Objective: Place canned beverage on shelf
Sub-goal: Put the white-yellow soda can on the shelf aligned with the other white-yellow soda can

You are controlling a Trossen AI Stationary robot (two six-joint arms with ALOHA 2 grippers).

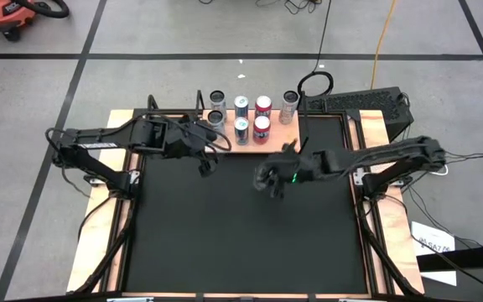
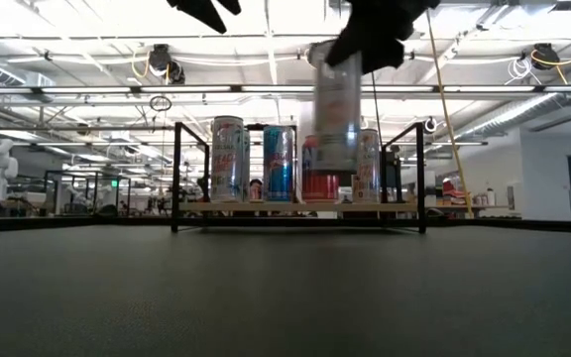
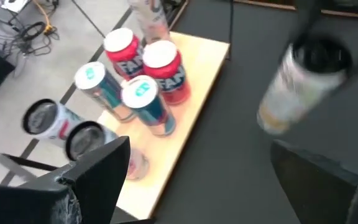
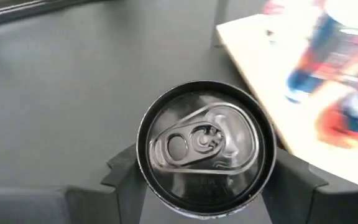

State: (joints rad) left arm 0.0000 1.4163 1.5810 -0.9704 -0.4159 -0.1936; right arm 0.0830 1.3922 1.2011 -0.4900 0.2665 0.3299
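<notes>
Black-topped and pale-sided, the canned beverage (image 4: 205, 148) is sitting upright between the two dark fingers (image 4: 129, 171) of the right hand (image 1: 273, 179), its pull tab facing the wrist camera and the fingers clamped on its sides just under the rim. In the low view the can (image 2: 337, 111) is hanging clear above the black counter (image 2: 285, 288), gripped from above, with its body showing in front of the cans on the shelf behind it. From overhead, the right hand is holding it over open counter (image 1: 241, 243), just in front of the shelf's near edge and towards its right end.

Beside it, the left hand (image 1: 205, 161) is waiting near the shelf's left front corner with its fingers (image 3: 98, 168) spread apart and nothing between them; its wrist camera is looking across at the held can (image 3: 300, 84) and down along the shelf (image 3: 194, 93).

Farther back, the shelf (image 1: 275, 138) is lying as a light wooden board at the far edge of the counter, with thin black posts (image 2: 175, 177) standing at its ends. Two grey-topped cans (image 1: 215, 107) are standing at its left, two blue cans (image 1: 241, 118) next, two red cans (image 1: 262, 117) after them, and one silver can (image 1: 288, 106) in the back row at the right. The front spot at the right end of the board, ahead of that silver can, is showing bare wood. The wide near part of the counter is lying open in front of both hands.
</notes>
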